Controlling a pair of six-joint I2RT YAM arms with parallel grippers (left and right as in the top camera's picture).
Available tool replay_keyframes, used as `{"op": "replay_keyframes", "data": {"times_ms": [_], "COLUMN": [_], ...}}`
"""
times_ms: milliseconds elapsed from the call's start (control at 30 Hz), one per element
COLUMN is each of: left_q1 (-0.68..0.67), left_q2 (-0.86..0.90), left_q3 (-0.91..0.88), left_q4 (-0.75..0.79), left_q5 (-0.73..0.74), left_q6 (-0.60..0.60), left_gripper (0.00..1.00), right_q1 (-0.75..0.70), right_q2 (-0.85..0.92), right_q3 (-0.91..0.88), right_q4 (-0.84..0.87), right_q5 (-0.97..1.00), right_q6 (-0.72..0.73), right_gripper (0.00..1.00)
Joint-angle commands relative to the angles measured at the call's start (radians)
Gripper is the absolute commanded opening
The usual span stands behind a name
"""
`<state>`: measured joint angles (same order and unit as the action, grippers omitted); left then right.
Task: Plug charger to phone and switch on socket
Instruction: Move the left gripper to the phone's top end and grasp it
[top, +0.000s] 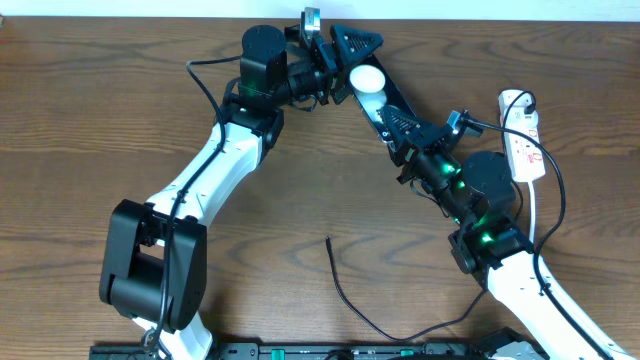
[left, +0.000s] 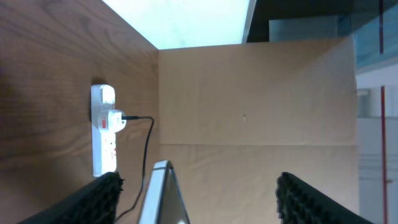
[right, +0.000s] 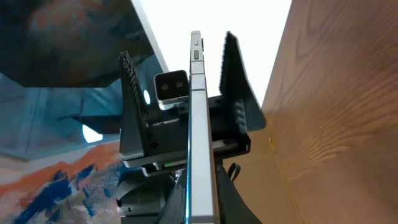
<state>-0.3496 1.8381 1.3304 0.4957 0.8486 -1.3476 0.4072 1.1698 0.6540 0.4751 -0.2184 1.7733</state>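
The phone (top: 378, 98), a black slab with a white round spot, is held off the table at the top centre. My right gripper (top: 400, 128) is shut on its lower end; the right wrist view shows the phone edge-on (right: 198, 112) between the shut fingers (right: 200, 208). My left gripper (top: 343, 58) is open around the other end. Its fingers (left: 199, 202) stand wide apart, with the phone's edge (left: 163, 193) nearer the left finger, apart from both. The socket (top: 522, 140) lies at the right with a white plug (top: 516, 100) in it. The charger cable's free tip (top: 328, 240) lies on the table.
The black charger cable (top: 455, 318) loops from the plug down the right side and along the front edge to its tip. The socket (left: 103, 134) and cable (left: 149, 140) also show in the left wrist view. The table's back edge runs just behind the left gripper.
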Motion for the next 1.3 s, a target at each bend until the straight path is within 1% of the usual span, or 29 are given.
{"op": "replay_keyframes", "data": {"times_ms": [0, 100, 167, 267, 433, 533, 633, 667, 767, 833, 1267], "left_q1": [-0.003, -0.008, -0.013, -0.022, -0.04, -0.041, -0.041, -0.041, -0.041, -0.041, -0.041], "left_q2": [-0.021, -0.021, -0.021, -0.021, -0.021, -0.021, -0.021, -0.021, -0.021, -0.021, -0.021], "left_q3": [0.012, 0.012, 0.012, 0.012, 0.012, 0.012, 0.012, 0.012, 0.012, 0.012, 0.012], "left_q4": [0.004, 0.004, 0.004, 0.003, 0.002, 0.0, 0.0, 0.0, 0.0, 0.0, 0.0], "left_q5": [-0.009, -0.009, -0.009, -0.008, -0.009, -0.008, -0.008, -0.008, -0.008, -0.008, -0.005], "left_q6": [0.014, 0.008, 0.007, 0.003, -0.043, -0.08, -0.087, -0.088, -0.088, -0.088, -0.091], "left_gripper": [0.68, 0.57, 0.54, 0.48, 0.34, 0.23, 0.19, 0.14, 0.13, 0.08, 0.08], "right_q1": [0.007, 0.007, 0.007, 0.007, 0.007, 0.007, 0.007, 0.007, 0.007, 0.007, 0.007], "right_q2": [-0.006, -0.006, -0.006, -0.006, -0.006, -0.006, -0.006, -0.006, -0.006, -0.006, -0.006], "right_q3": [0.005, 0.005, 0.005, 0.005, 0.005, 0.005, 0.005, 0.005, 0.005, 0.005, 0.005], "right_q4": [0.003, 0.003, 0.003, 0.003, 0.003, 0.003, 0.003, 0.003, 0.003, 0.003, 0.003], "right_q5": [0.018, 0.018, 0.022, 0.028, 0.029, 0.029, 0.029, 0.029, 0.029, 0.029, 0.029], "right_q6": [0.01, 0.01, 0.01, 0.01, 0.01, 0.01, 0.01, 0.01, 0.01, 0.01, 0.009], "right_gripper": [0.01, 0.02, 0.02, 0.02, 0.02, 0.01, 0.01, 0.02, 0.02, 0.02, 0.01]}}
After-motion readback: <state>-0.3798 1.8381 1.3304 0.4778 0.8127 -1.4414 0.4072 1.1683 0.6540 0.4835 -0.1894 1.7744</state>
